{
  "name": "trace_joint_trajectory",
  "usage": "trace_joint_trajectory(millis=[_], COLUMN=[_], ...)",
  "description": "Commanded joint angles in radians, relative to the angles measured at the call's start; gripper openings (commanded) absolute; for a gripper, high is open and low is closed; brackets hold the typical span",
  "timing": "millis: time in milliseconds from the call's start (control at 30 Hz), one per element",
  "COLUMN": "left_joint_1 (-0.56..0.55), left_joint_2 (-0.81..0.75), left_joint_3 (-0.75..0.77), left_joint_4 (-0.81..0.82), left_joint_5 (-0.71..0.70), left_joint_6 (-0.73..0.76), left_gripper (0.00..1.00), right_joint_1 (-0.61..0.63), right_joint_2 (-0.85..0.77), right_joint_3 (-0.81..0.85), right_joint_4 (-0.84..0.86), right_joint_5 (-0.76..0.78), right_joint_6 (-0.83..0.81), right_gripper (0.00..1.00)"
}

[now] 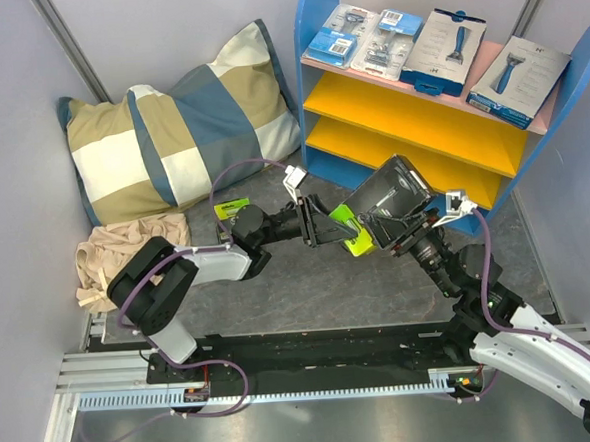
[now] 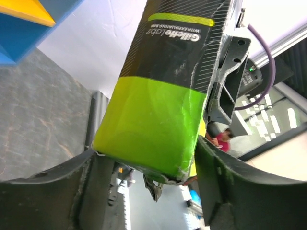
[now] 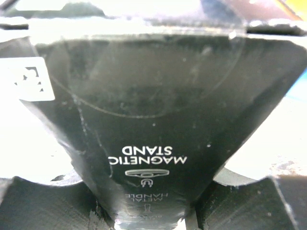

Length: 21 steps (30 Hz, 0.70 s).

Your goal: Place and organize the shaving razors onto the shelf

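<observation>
One black-and-lime-green razor box hangs above the floor in front of the shelf, held by both grippers. My left gripper is shut on its lime end. My right gripper is shut on its black end, whose print reads "MAGNETIC STAND". A second black-and-lime box lies on the floor, partly hidden by the left arm. Two clear blister packs and two white boxes lie on the pink top board. Both yellow boards are bare.
A striped pillow leans in the back left corner. A beige cloth lies on the floor at the left. Grey walls close in both sides. The shelf's blue corner shows in the left wrist view.
</observation>
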Motion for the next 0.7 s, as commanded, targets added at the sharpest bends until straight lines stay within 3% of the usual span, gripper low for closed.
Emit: trace_joint_trajectory(millis=[0, 133, 267, 300, 367, 400, 567, 667], left_joint_1=[-0.027, -0.043, -0.039, -0.039, -0.036, -0.033, 0.011, 0.052], left_joint_2=[0.051, 0.053, 0.036, 0.026, 0.013, 0.001, -0.028, -0.025], left_joint_3=[0.044, 0.047, 0.050, 0.056, 0.072, 0.076, 0.087, 0.099], left_joint_4=[0.235, 0.223, 0.172, 0.148, 0.070, 0.046, -0.073, -0.110], left_joint_5=[0.019, 0.021, 0.023, 0.023, 0.024, 0.023, 0.001, 0.021], left_joint_6=[-0.084, -0.072, -0.046, -0.023, 0.003, 0.025, 0.054, 0.050], left_gripper=[0.57, 0.41, 0.18, 0.17, 0.10, 0.08, 0.02, 0.02], right_joint_1=[0.003, 0.003, 0.003, 0.003, 0.003, 0.003, 0.003, 0.004], right_joint_2=[-0.049, -0.057, -0.048, -0.043, -0.045, -0.046, -0.056, -0.068], right_joint_3=[0.001, -0.002, 0.008, 0.010, 0.016, 0.018, 0.031, 0.034], right_joint_4=[0.161, 0.153, 0.124, 0.116, 0.098, 0.092, 0.049, 0.026], right_joint_5=[0.043, 0.059, 0.069, 0.080, 0.085, 0.088, 0.115, 0.128], right_joint_6=[0.036, 0.040, 0.045, 0.050, 0.050, 0.050, 0.044, 0.040], right_gripper=[0.23, 0.24, 0.29, 0.39, 0.44, 0.52, 0.63, 0.77])
